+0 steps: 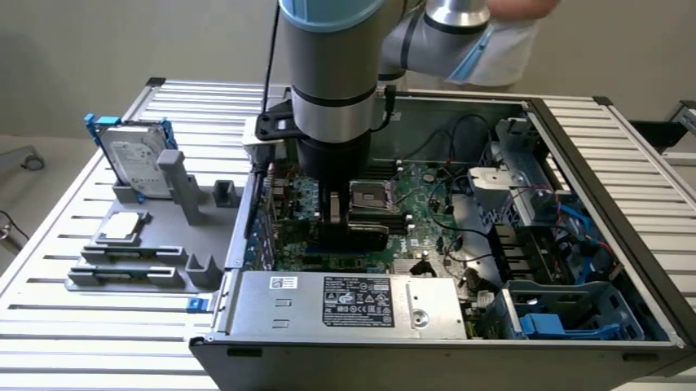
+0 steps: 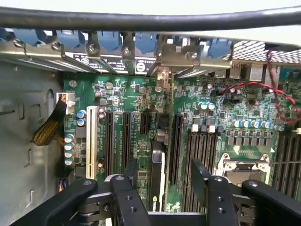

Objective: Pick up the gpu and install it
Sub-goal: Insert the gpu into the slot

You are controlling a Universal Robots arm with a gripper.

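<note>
Straddling the upright gpu [image 2: 156,176], end effector [image 2: 164,165] spread

We've got a plain beige wall [image 1: 130,41] at 12 o'clock, a slatted aluminium bench [image 1: 65,326], and grey floor [image 1: 22,191] at 9.

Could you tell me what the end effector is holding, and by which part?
Nothing: the end effector is open, its fingers clear of the gpu standing on edge between them.

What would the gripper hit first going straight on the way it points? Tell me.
Most likely the gpu, standing edge-up on the motherboard between the fingers of the open gripper; the depth to it is unclear.
</note>
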